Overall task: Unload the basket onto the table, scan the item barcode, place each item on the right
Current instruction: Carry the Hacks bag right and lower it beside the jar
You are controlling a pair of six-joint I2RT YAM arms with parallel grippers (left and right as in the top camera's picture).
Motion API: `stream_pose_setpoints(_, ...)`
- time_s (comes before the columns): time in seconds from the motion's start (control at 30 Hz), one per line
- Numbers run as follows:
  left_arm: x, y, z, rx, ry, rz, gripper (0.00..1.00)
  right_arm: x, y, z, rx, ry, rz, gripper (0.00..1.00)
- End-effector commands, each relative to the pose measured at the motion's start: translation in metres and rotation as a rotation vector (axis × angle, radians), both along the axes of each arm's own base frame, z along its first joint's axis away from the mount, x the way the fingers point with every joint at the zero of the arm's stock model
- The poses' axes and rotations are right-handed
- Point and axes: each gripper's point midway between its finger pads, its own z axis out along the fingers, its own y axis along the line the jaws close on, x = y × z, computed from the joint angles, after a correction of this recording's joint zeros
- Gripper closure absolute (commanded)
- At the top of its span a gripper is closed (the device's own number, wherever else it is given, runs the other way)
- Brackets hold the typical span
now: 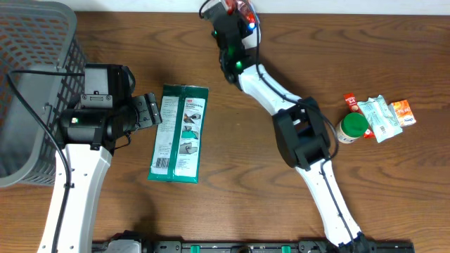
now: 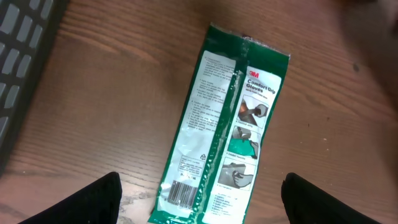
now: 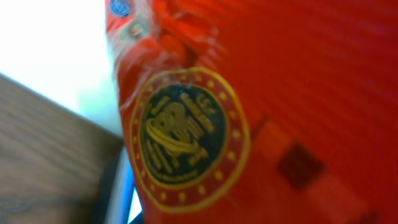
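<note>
so right jaws are clamped on the red packet [image 1: 244, 10], held up at the far edge of the surface [image 1: 394, 56], mid-scan i'd guess. left jaws hang wide over the gloves pack [image 1: 181, 133], lying flat, barcode up, probably not scanned yet.

Can't see the right gripper [image 1: 238, 14] fingers in the right wrist view: blocked by a blurred red packet [image 3: 249, 93] overrunning every edge but the left, only a round gold-rimmed emblem [image 3: 183, 134] half legible, lettering not readable. Losing the lower end of the 3M gloves pack [image 2: 217, 143] and all but the tips of the left gripper [image 1: 150, 111] fingers [image 2: 93, 202] to the left wrist view's bottom edge; can't read the pack's fine print. Overhead: cropped at the left edge, grey mesh basket [image 1: 35, 70]; too small to read, sachets [image 1: 383, 116] beside the green-lidded jar [image 1: 354, 126].
</note>
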Motion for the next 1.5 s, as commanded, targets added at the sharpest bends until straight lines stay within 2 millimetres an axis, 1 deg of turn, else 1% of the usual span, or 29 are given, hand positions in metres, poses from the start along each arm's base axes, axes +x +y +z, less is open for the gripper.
stream_pose_setpoints(0.0, 0.001, 0.001, 0.003, 0.012, -0.005, -0.006, 0.17, -0.018, -0.026, 0.134, 0.070, -0.132, -0.061, 0.99)
stream_pose_setpoints(0.07, 0.001, 0.001, 0.003, 0.012, -0.005, -0.006, 0.17, -0.031, -0.032, 0.158, 0.116, -0.117, -0.069, 0.99)
stream_pose_setpoints(0.13, 0.001, 0.001, 0.003, 0.012, -0.005, -0.006, 0.17, -0.049, -0.042, 0.177, 0.192, -0.069, -0.092, 0.99)
stream_pose_setpoints(0.17, 0.001, 0.001, 0.003, 0.012, -0.005, -0.006, 0.17, -0.059, -0.046, 0.183, 0.226, -0.039, -0.100, 0.99)
stream_pose_setpoints(0.2, 0.001, 0.001, 0.003, 0.012, -0.005, -0.006, 0.17, -0.073, -0.054, 0.188, 0.269, 0.011, -0.110, 0.99)
stream_pose_setpoints(0.27, 0.001, 0.001, 0.003, 0.012, -0.005, -0.006, 0.17, -0.098, -0.063, 0.189, 0.314, 0.126, -0.099, 0.99)
stream_pose_setpoints(0.33, 0.001, 0.001, 0.003, 0.012, -0.005, -0.006, 0.17, -0.124, -0.067, 0.180, 0.336, 0.272, -0.052, 0.99)
stream_pose_setpoints(0.37, 0.001, 0.001, 0.003, 0.012, -0.005, -0.006, 0.17, -0.143, -0.069, 0.172, 0.351, 0.380, -0.009, 0.99)
stream_pose_setpoints(0.47, 0.001, 0.001, 0.003, 0.012, -0.005, -0.006, 0.17, -0.190, -0.074, 0.147, 0.408, 0.653, 0.090, 0.99)
stream_pose_setpoints(0.57, 0.001, 0.001, 0.003, 0.012, -0.005, -0.006, 0.17, -0.226, -0.090, 0.125, 0.481, 0.883, 0.110, 0.99)
stream_pose_setpoints(0.63, 0.001, 0.001, 0.003, 0.012, -0.005, -0.006, 0.17, -0.245, -0.104, 0.109, 0.539, 1.018, 0.090, 0.99)
stream_pose_setpoints(0.7, 0.001, 0.001, 0.003, 0.012, -0.005, -0.006, 0.17, -0.253, -0.116, 0.096, 0.589, 1.097, 0.065, 0.99)
stream_pose_setpoints(0.83, 0.001, 0.001, 0.003, 0.012, -0.005, -0.006, 0.17, -0.260, -0.139, 0.060, 0.669, 1.199, 0.002, 0.99)
stream_pose_setpoints(0.97, 0.001, 0.001, 0.003, 0.012, -0.005, -0.006, 0.17, -0.265, -0.145, 0.021, 0.748, 1.274, -0.010, 0.99)
stream_pose_setpoints(1.0, 0.001, 0.001, 0.003, 0.012, -0.005, -0.006, 0.17, -0.265, -0.144, 0.007, 0.772, 1.285, -0.003, 0.99)
stream_pose_setpoints(1.07, 0.001, 0.001, 0.003, 0.012, -0.005, -0.006, 0.17, -0.266, -0.147, -0.013, 0.774, 1.290, -0.011, 0.99)
stream_pose_setpoints(1.13, 0.001, 0.001, 0.003, 0.012, -0.005, -0.006, 0.17, -0.268, -0.153, -0.036, 0.746, 1.291, -0.042, 0.99)
stream_pose_setpoints(1.2, 0.001, 0.001, 0.003, 0.012, -0.005, -0.006, 0.17, -0.271, -0.160, -0.056, 0.712, 1.285, -0.075, 0.99)
stream_pose_setpoints(1.27, 0.001, 0.001, 0.003, 0.012, -0.005, -0.006, 0.17, -0.272, -0.167, -0.071, 0.679, 1.275, -0.106, 0.99)
stream_pose_setpoints(1.37, 0.001, 0.001, 0.003, 0.012, -0.005, -0.006, 0.17, -0.276, -0.179, -0.089, 0.624, 1.262, -0.157, 0.99)
stream_pose_setpoints(1.43, 0.001, 0.001, 0.003, 0.012, -0.005, -0.006, 0.17, -0.276, -0.188, -0.096, 0.582, 1.249, -0.193, 0.99)
stream_pose_setpoints(1.47, 0.001, 0.001, 0.003, 0.012, -0.005, -0.006, 0.17, -0.275, -0.188, -0.095, 0.583, 1.245, -0.192, 0.99)
